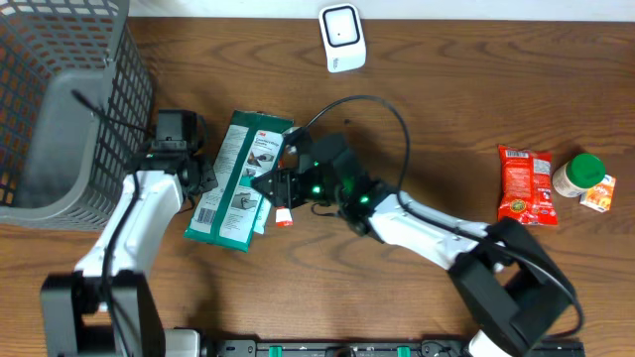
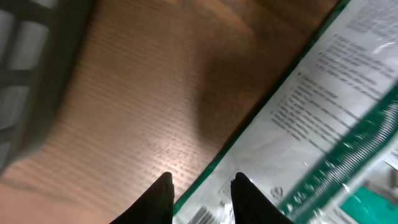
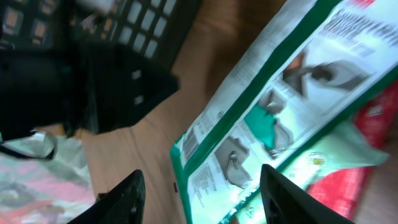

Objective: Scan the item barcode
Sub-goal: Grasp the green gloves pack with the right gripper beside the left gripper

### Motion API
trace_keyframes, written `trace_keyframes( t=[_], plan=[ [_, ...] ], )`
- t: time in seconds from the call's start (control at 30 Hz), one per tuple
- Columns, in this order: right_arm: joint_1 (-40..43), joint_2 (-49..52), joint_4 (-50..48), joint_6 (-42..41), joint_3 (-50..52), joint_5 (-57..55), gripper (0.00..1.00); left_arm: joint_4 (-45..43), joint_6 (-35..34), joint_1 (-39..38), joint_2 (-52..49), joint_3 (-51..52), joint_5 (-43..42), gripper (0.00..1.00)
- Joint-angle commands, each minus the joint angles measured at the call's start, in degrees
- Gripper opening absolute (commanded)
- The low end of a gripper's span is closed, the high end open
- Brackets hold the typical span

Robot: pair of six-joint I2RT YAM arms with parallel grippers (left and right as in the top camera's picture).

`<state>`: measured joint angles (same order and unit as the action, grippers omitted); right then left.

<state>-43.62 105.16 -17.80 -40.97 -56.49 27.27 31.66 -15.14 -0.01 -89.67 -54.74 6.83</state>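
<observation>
The flat green-and-white printed plastic packet [image 1: 241, 178] lies left of centre on the brown wooden desk [image 1: 446, 119], with its long side running toward the far edge. Both arms meet at it, one on each long edge. That placement makes sense for lifting and turning the packet so that its barcode faces a reader.

The left tool [image 2: 204, 198] straddles the packet's green-bordered left edge. Its two dark fingertips are fairly close together, one over bare wood and one over the print. I cannot tell whether they have pinched the film yet.

The right tool [image 3: 204, 199] is at the opposite edge. Its fingers are spread about halfway and the packet's near end sits between them, so it is open and grips nothing that I can see. In the right wrist view the packet looks tilted up off the wood.

The small white scanner unit [image 1: 342, 38] stands at the far edge, well apart from the packet, with open desk between them. The black cable loop [image 1: 397, 119] of the right arm arcs over that stretch and could snag.

The grey mesh plastic basket [image 1: 119, 99] is close on the left, so there is little room to swing that way. The red snack bag [image 1: 526, 183], green-lidded jar [image 1: 578, 174] and small orange carton [image 1: 598, 194] sit far to the right, out of the path
</observation>
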Motion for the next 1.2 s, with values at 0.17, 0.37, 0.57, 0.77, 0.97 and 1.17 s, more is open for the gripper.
trace_keyframes(
  t=[0.17,0.37,0.57,0.77,0.97,1.17],
  plan=[
    [-3.0,5.3,-1.6,-2.9,-0.1,-5.4,0.58,-5.4,0.5,0.2,-8.8,0.2,0.7,0.33],
    [-3.1,7.2,-2.8,-2.9,-0.1,-6.3,0.6,-7.0,0.4,0.2,-12.5,0.2,-1.5,0.33],
    [-3.1,9.2,-5.0,-3.8,-0.1,-6.2,0.64,-6.3,0.5,0.2,-12.5,0.2,-3.0,0.33],
    [-3.1,9.3,-5.3,-7.4,-0.1,-6.2,0.63,-6.3,0.4,0.2,-12.5,0.2,-3.0,0.33],
    [-3.1,9.3,-5.7,-14.2,-0.1,-6.5,0.56,-6.5,0.4,0.2,-12.5,0.2,-3.0,0.33],
    [-4.1,9.4,-5.7,-15.2,-0.1,-8.0,0.56,-6.5,0.4,0.2,-12.5,0.2,-3.0,0.33]
  ],
)
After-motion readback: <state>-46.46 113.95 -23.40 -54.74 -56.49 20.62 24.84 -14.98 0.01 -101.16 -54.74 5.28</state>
